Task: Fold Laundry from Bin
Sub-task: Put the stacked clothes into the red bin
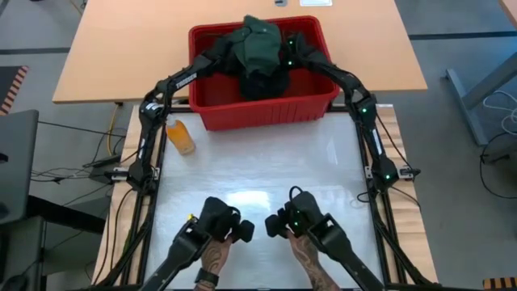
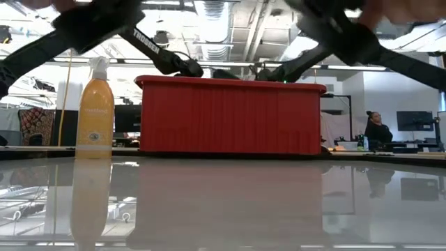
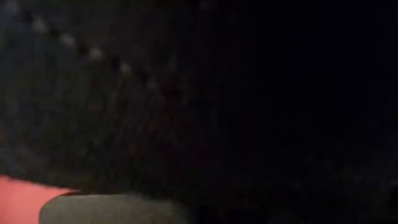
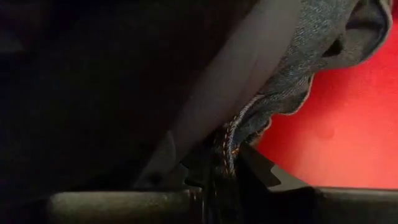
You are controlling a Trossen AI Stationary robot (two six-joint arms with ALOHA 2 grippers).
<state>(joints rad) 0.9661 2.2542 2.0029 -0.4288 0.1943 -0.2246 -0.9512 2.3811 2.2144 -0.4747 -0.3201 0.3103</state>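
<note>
The red bin [image 1: 266,109] stands at the table's far edge, heaped with laundry. A dark green shirt [image 1: 260,48] lies on top of black pieces. Both arms reach into the bin from its two sides. My left gripper [image 1: 236,52] is sunk into the heap at the left, with only dark cloth [image 3: 124,106] before its camera. My right gripper [image 4: 224,177] is at the heap's right [image 1: 292,50], shut on blue-grey jeans [image 4: 311,56] beside the bin's red wall [image 4: 336,124]. In the low view the bin's wall [image 2: 230,115] hides both grippers. My left gripper is buried in dark cloth, which fills its wrist view; whether it has any cloth between its fingers cannot be told. My right gripper pinches a bunched, orange-stitched edge of the jeans [image 4: 231,140] between its two fingers. The denim rises crumpled from the fingers, inside the bin.
An orange spray bottle [image 1: 179,135] stands left of the bin's near left corner. The white table top [image 1: 258,170] lies between the bin and the near edge, where a person's hands [image 1: 218,255] work two control arms. People and desks show in the room behind [image 2: 376,129].
</note>
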